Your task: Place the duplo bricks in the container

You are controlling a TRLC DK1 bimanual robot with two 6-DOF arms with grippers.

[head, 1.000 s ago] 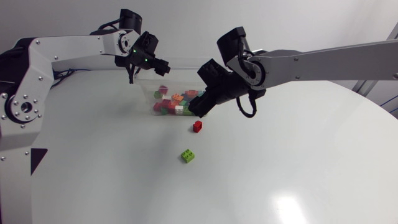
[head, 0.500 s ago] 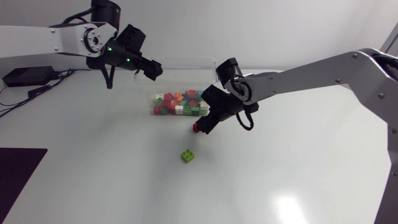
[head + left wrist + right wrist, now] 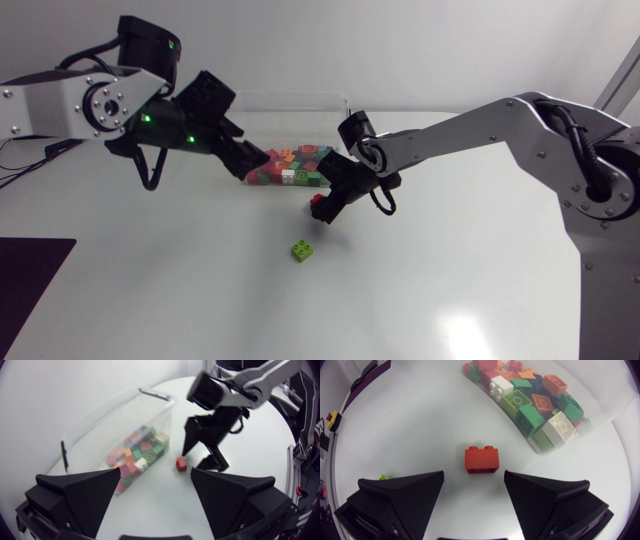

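Table (image 3: 420,425) — red brick (image 3: 481,460) just ahead of right gripper (image 3: 474,479).

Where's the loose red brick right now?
In the head view the red brick lies near the middle, just outside the clear container, between it and the green brick, directly ahead of the open right gripper.

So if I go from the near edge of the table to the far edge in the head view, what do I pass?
Small lime green duplo brick → red duplo brick → clear plastic container holding a pile of mixed-colour bricks.
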